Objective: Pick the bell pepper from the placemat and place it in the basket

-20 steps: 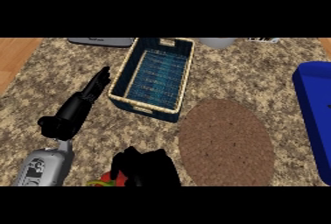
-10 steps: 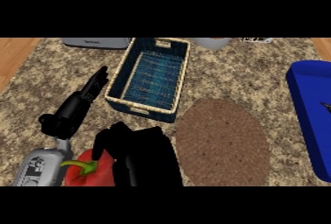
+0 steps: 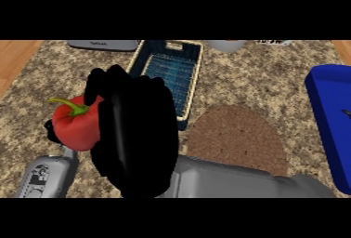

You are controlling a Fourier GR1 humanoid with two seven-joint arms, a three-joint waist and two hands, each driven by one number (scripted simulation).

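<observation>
My right hand [image 3: 133,135], curled round the red pepper [image 3: 77,124], stands just before the near end of the basket [image 3: 168,69] and covers its near-left corner from my view. The basket's open top shows nothing inside and nothing over it. Beyond the basket's far end lie a grey object [image 3: 103,45] and a pale vessel [image 3: 226,45], both close to the rim. Right of the basket the brown placemat [image 3: 237,139] lies flat and bare; farther right stands the blue bin [image 3: 332,121]. My left forearm [image 3: 48,176] sits well below the basket's left side.
</observation>
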